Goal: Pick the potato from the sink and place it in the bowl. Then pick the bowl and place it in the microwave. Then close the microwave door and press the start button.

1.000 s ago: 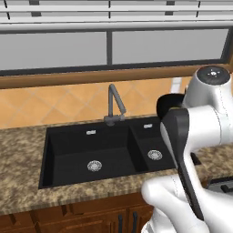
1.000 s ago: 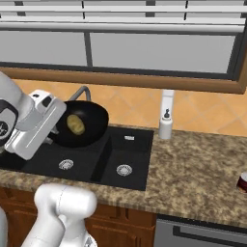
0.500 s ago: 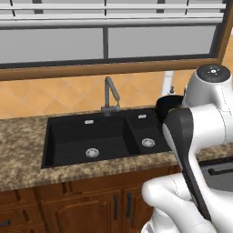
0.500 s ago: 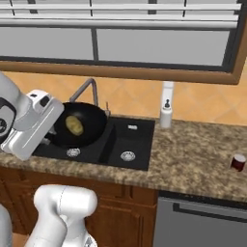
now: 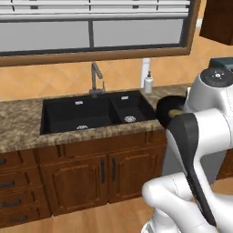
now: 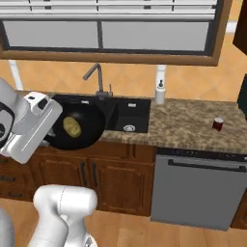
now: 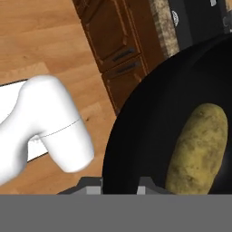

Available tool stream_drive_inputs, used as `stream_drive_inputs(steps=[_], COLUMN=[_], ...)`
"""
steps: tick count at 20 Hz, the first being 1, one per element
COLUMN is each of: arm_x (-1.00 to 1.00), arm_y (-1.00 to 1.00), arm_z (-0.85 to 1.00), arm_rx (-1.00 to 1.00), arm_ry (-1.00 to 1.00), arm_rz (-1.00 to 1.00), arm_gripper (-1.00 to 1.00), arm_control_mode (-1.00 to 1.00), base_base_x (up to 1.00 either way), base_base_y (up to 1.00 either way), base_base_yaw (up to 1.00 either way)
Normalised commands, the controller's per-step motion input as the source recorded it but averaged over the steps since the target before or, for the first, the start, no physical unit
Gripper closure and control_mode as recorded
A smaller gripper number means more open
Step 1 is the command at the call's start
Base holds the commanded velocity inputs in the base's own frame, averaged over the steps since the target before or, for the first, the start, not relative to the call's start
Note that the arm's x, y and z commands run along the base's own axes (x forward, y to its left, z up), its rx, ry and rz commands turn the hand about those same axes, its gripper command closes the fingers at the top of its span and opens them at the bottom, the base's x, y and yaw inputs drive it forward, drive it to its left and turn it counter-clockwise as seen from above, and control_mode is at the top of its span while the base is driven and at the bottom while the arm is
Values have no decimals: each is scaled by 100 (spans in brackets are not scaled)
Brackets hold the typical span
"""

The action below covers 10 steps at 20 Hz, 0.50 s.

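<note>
You are seeing a white soap bottle (image 6: pixel 159 91) standing on the speckled granite countertop (image 6: pixel 193 126), a small red can (image 6: pixel 218 124) sitting well apart.

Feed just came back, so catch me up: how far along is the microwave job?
Done: the potato lies in the bowl. In hand: the gripper is shut on the bowl's rim, holding it in the air in front of the sink cabinets. Left: putting the bowl in the microwave, closing the door, pressing start.

glossy white arm (image 5: pixel 214 113), dark grey joint bands, rounded segments, boxy wrist.
</note>
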Motion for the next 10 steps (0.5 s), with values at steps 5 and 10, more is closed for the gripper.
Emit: stream_drive_inputs(steps=[5,10], arm_x=[0,0], arm_y=[0,0], arm_z=[0,0], arm_rx=[0,0], arm_ry=[0,0], arm_rz=[0,0], arm_gripper=[100,100], arm_control_mode=[100,100], base_base_x=[-25,-6], base_base_y=[16,3], base_base_yaw=[-75,-92])
